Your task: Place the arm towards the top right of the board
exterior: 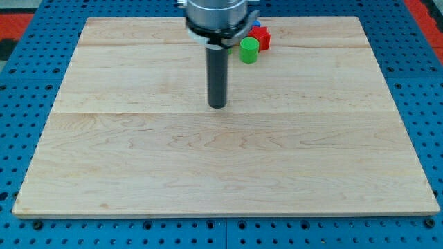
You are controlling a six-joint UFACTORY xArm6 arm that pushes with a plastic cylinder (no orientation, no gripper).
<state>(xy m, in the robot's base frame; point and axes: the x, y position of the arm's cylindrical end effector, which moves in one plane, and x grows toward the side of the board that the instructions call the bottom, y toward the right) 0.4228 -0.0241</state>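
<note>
From the one camera view, I look down at a pale wooden board [221,159] lying on a blue perforated desk [28,76]. My arm has no claw, so it is neither open nor closed and holds nothing; it ends in a straight dark rod hanging from a round metal mount [216,17] at the far edge of the view. My tip [217,106] rests on the board just left of centre and slightly toward the far side, touching no block. A green cylinder [248,50] stands far and just right of the tip, well apart from it. A red block [261,36] sits touching the cylinder's far right side. A sliver of blue block [255,23] peeks out beyond it, shape unclear.
</note>
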